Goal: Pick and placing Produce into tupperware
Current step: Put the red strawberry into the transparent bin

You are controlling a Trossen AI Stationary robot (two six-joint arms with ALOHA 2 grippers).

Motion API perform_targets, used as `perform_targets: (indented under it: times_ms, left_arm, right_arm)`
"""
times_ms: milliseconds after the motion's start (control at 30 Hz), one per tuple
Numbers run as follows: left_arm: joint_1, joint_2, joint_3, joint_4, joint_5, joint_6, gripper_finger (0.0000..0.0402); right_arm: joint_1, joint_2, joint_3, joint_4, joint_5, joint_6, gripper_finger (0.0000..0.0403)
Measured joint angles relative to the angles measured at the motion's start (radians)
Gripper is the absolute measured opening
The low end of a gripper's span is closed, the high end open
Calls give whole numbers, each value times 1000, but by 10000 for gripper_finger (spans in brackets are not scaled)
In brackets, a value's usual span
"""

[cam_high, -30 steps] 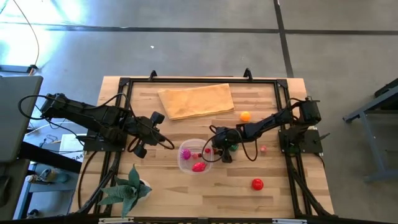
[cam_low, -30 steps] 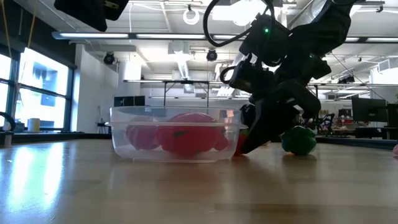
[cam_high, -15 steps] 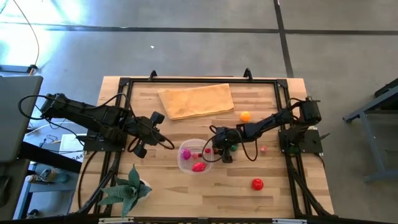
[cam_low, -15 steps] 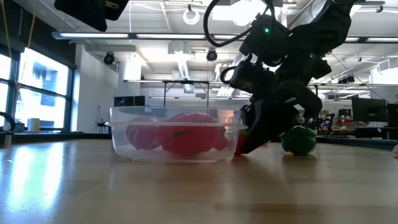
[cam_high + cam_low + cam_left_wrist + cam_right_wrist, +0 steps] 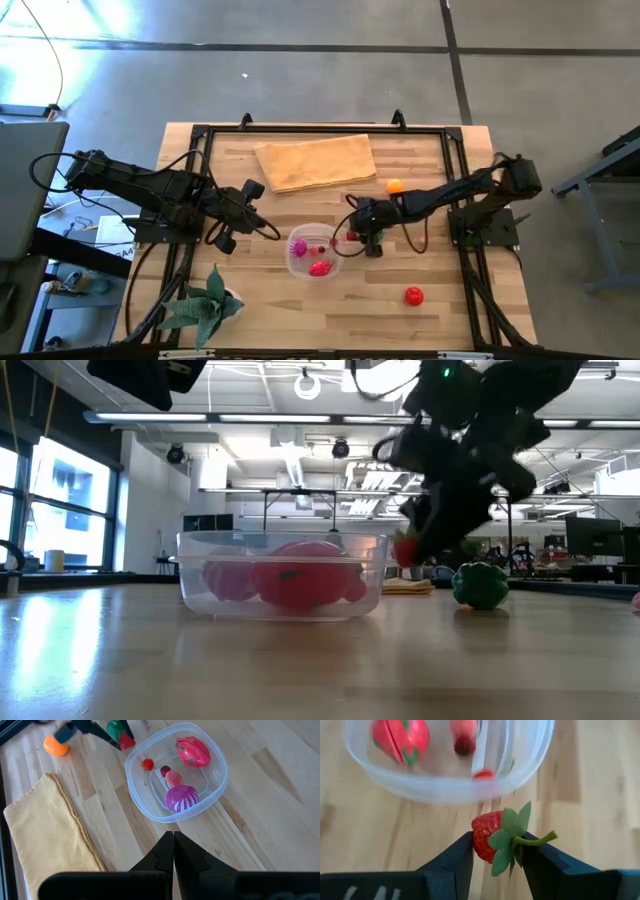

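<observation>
At the left of the counter [image 5: 400, 320] the left gripper [image 5: 222, 240] hangs idle, well apart from the produce, its fingers [image 5: 170, 851] pressed together on nothing. Just right of it, near the middle, sits the tupperware [image 5: 315, 254], already holding a magenta ball [image 5: 182, 798], a red fruit [image 5: 193, 751] and a few smaller pieces. At its right rim the right gripper [image 5: 352, 238] hovers off the wood with a toy strawberry [image 5: 496, 836] pinched between its two fingers [image 5: 454, 855], which stand partway apart with the berry between them, leafy cap and stem poking out to one side.

The step in hand looks like the carry-over. To do it well, I'd say the arm should lift the berry clear of the rim, travel left until it is over the open middle of the tub rather than its wall, and only then let go, low enough that it doesn't bounce out. Farther right a green vegetable [image 5: 481, 585], an orange fruit [image 5: 394, 186] and a red fruit [image 5: 413, 295] wait on the wood.
</observation>
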Motion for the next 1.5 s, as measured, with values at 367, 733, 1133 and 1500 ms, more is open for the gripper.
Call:
perform_targets:
  times_ms: [367, 733, 1133, 1500]
  left_arm:
    - [0, 0, 0, 0, 0, 0, 3]
    - [0, 0, 0, 0, 0, 0, 3]
    - [0, 0, 0, 0, 0, 0, 3]
    - [0, 0, 0, 0, 0, 0, 3]
  right_arm:
    - [0, -209, 78, -87, 89, 102, 139]
    - [5, 17, 434, -338, 20, 7, 139]
    - [65, 248, 454, -289, -8, 6, 139]
    - [68, 318, 455, -265, -16, -4, 139]
